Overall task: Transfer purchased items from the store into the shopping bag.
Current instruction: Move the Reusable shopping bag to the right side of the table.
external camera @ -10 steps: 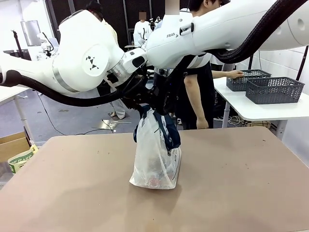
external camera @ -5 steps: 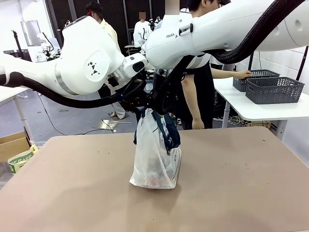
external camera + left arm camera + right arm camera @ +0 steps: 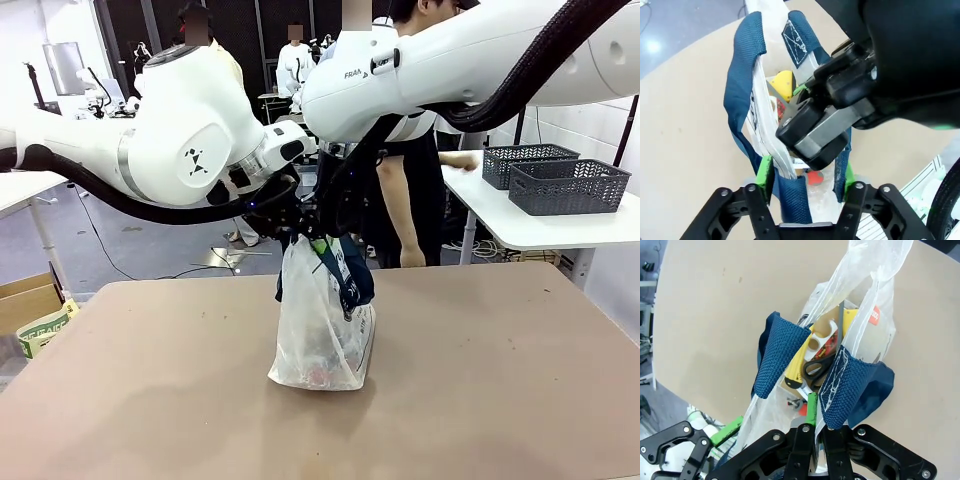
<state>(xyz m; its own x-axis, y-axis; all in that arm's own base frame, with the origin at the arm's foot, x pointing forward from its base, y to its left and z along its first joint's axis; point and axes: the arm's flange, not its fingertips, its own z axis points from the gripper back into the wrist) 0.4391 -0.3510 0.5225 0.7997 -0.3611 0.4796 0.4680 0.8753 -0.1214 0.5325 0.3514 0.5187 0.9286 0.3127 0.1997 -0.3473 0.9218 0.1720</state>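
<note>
- Left arm is leaning in closer over the shopping bag (image 3: 320, 340) than a second ago, and the person's hand (image 3: 462, 160) is coming off the grey baskets (image 3: 565, 185) way behind the bag.
- Left gripper (image 3: 806, 175) is hanging at the bag's mouth, pads spread, straddling a navy strap (image 3: 742, 75).
- Right gripper (image 3: 815, 427) is pinching the bag's top edge, fingers pressed together.
- Purchased items (image 3: 812, 352) are sitting inside the bag.
- Table (image 3: 150, 380) is lying bare all round the bag, out to every edge.
</note>
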